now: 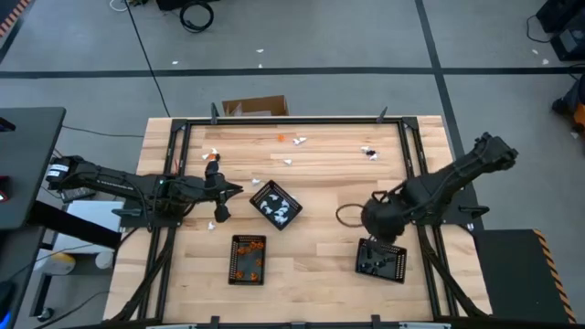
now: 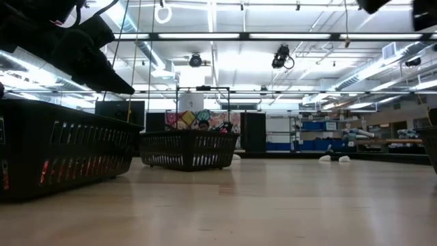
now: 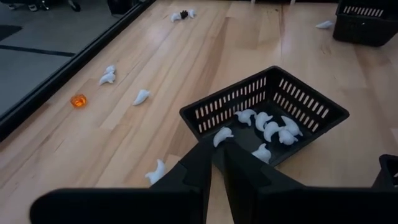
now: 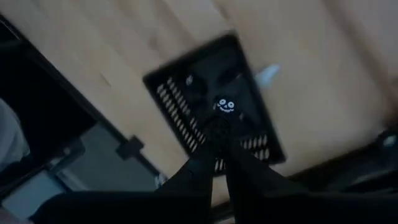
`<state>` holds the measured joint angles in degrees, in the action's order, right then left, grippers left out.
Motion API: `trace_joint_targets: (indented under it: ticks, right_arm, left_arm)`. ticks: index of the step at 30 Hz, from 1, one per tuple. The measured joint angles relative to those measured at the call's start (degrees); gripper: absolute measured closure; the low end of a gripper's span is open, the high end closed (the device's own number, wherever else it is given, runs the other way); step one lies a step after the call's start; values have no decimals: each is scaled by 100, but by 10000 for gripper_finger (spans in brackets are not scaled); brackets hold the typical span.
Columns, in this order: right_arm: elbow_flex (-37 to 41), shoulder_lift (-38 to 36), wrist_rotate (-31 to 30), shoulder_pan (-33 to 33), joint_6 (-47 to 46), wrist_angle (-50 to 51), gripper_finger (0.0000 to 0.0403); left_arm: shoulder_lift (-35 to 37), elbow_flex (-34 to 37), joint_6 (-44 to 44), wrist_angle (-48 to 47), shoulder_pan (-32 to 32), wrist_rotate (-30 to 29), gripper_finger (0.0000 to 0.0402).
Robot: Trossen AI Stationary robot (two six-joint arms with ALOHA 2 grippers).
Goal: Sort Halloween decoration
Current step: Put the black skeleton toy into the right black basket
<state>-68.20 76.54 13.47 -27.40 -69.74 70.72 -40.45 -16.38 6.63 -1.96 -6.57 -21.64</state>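
Pinching narrow, left gripper (image 3: 219, 144) holds nothing at its tips, right over the near wall of the middle tray (image 3: 323, 109), which already has a cluster of white pieces (image 3: 268, 127) in it. Right gripper (image 4: 219, 132) hangs over the right tray (image 4: 171, 93); wrist picture is smeared, but that claw is nearly shut. A black piece (image 4: 225, 106) with a white smiling face printed on it sits just past its tips, inside the tray outline. Tray contents there are otherwise too dark to make out. Orange-filled tray (image 1: 248, 259) sits near the front edge, apart from both arms. Low view is cut off: arms are only dark shapes at the top. Loose pieces (image 1: 299, 142) lie scattered along the far side of the table (image 1: 320, 265), some near the frame rail. Bare wood lies between the trays.
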Motion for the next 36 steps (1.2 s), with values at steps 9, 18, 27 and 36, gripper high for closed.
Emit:
trace_joint_targets:
  ticks: [9,18,27,36]
  right_arm:
    - [0,788,1050,-323,-256,-379,304]
    - [0,902,186,-206,-210,528,246]
    - [812,530,-1144,1003,674,380,243]
    - [2026,124,-1854,3800,2943,-916,243]
  left_arm:
    - [0,0,3,3,-4,-18,352]
    - [0,0,7,-1,-4,-16,352]
    - [0,0,7,2,-4,-17,352]
    - [0,0,4,46,-4,-16,352]
